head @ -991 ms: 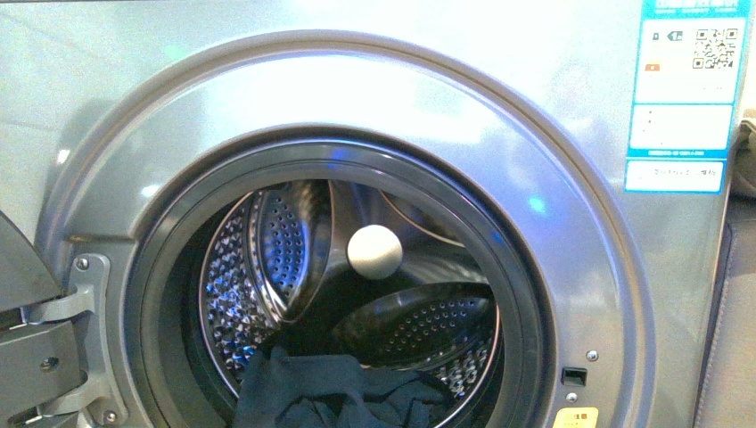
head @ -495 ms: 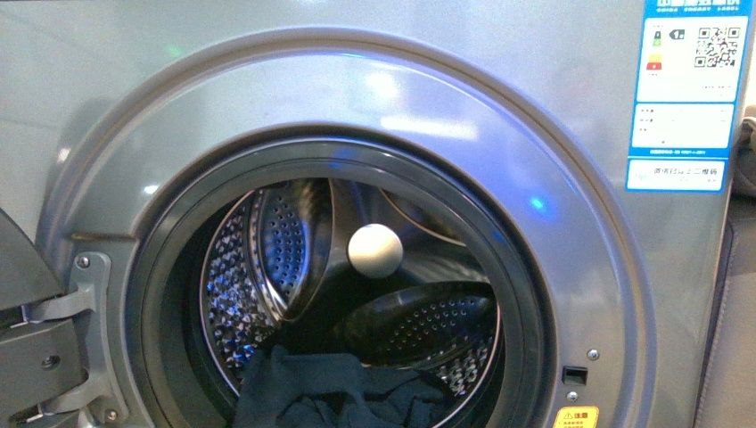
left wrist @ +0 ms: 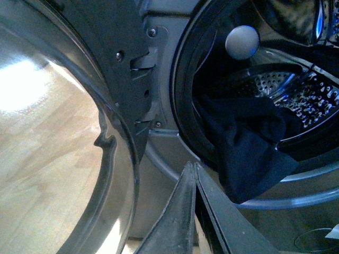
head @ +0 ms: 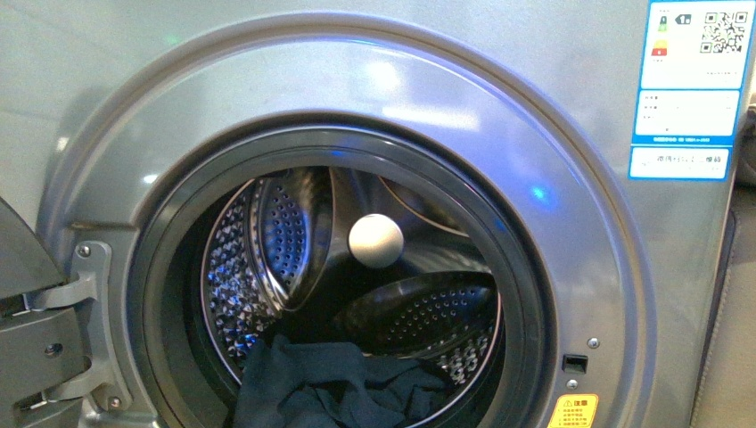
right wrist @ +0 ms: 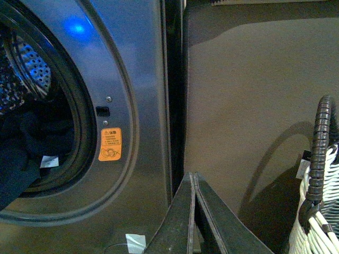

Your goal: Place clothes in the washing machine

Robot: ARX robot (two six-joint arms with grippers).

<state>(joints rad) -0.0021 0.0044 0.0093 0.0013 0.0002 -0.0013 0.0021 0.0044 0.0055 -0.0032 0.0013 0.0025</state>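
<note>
Left gripper: fingers pressed together, empty, positioned just below the porthole rim. Right gripper: fingers together, empty, beside the washing machine and near a wicker basket. The clothes lie in the drum's lower front, one fold draped over the gasket.

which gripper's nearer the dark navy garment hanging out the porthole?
Left. The left gripper, shut, sits just below the dark navy garment draped over the door rim. The right gripper, shut, faces the machine's right edge beside a wicker basket.
</note>
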